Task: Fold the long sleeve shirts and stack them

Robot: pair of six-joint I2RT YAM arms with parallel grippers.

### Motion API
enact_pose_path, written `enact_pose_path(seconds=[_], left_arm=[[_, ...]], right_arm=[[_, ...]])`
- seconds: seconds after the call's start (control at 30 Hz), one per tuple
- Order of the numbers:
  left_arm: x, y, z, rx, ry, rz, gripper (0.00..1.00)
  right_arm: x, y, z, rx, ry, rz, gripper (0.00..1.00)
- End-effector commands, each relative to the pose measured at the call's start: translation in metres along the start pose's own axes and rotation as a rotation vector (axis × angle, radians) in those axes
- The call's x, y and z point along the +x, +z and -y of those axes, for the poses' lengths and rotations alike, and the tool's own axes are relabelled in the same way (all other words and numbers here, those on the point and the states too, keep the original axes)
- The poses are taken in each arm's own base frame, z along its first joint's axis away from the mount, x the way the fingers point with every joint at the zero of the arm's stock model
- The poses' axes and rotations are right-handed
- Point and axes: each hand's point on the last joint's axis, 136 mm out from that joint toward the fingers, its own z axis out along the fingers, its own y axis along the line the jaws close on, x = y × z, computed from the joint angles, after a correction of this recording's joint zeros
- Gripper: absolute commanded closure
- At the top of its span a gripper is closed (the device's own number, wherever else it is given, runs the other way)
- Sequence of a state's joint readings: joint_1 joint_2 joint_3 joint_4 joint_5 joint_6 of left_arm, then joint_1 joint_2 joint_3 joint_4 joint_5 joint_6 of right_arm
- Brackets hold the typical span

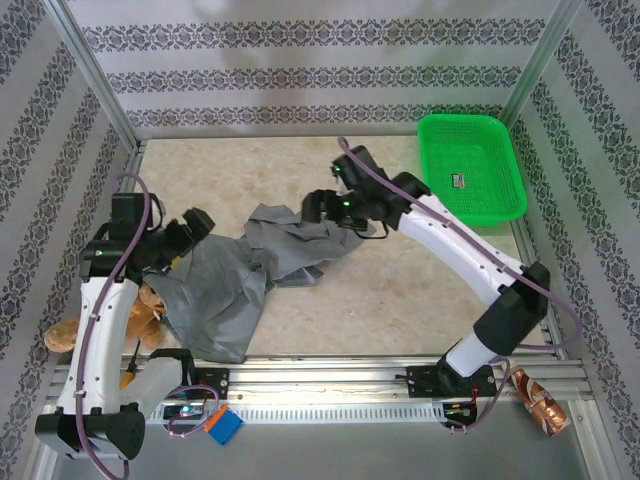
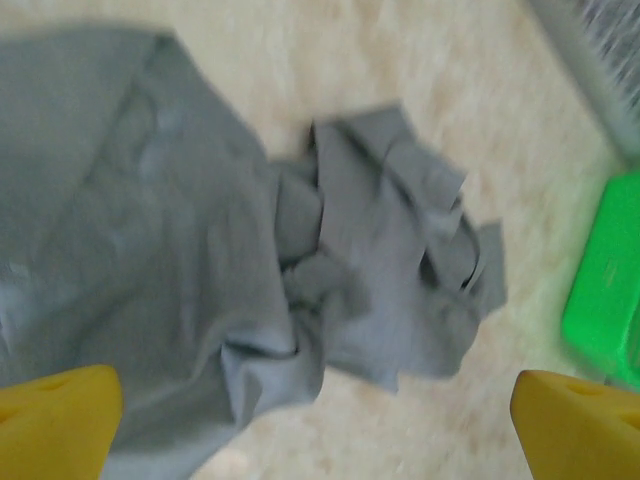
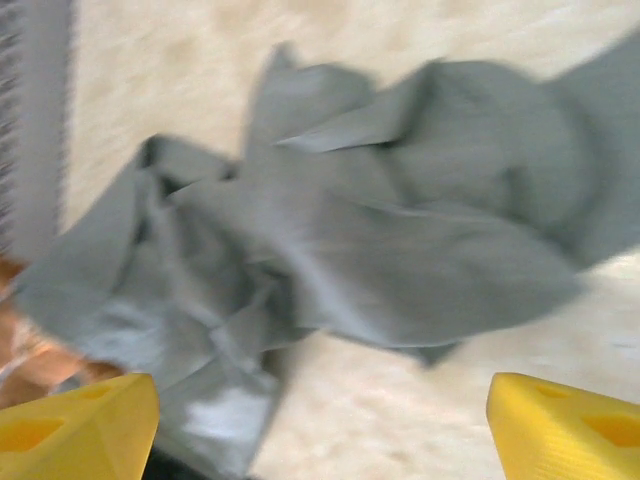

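Grey shirt (image 1: 225, 290) soft, light, floppy, crumpled on bench (image 1: 400, 300). Left fingers (image 2: 55, 420), right fingers (image 3: 75, 425) wide, empty. Best grab, I think: outer edge.

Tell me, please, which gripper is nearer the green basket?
Right. The right gripper is over the shirt's end toward the basket; the left gripper is at its opposite end.

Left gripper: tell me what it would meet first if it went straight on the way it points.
Probably the grey shirt, crumpled straight ahead of the open left gripper; depth is unclear.
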State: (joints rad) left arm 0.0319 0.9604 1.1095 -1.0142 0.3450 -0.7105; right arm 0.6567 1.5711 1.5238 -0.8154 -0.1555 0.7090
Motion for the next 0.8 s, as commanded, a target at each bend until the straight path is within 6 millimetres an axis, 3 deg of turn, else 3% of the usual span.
enact_pose_path(seconds=[0.0,0.1,0.23,0.57,0.67,0.77], left_arm=[[0.055,0.021,-0.023,-0.064,0.016,-0.215,0.0],[0.082,0.046,-0.039,-0.118,0.002,-0.294,0.01],[0.102,0.07,-0.059,-0.157,-0.042,-0.325,0.05],[0.124,0.108,-0.098,-0.222,-0.138,-0.339,0.09],[0.128,0.118,-0.107,-0.242,-0.16,-0.336,0.14],[0.129,0.127,-0.114,-0.257,-0.17,-0.328,0.24]], right_arm=[[0.023,0.033,0.072,0.238,-0.019,-0.067,0.18],[0.026,0.053,0.114,0.303,0.044,-0.066,0.26],[0.021,0.075,0.143,0.321,0.107,-0.076,0.36],[0.0,0.124,0.174,0.356,0.188,-0.082,0.38],[-0.003,0.14,0.188,0.396,0.229,-0.085,0.42],[-0.01,0.15,0.197,0.419,0.26,-0.063,0.47]])
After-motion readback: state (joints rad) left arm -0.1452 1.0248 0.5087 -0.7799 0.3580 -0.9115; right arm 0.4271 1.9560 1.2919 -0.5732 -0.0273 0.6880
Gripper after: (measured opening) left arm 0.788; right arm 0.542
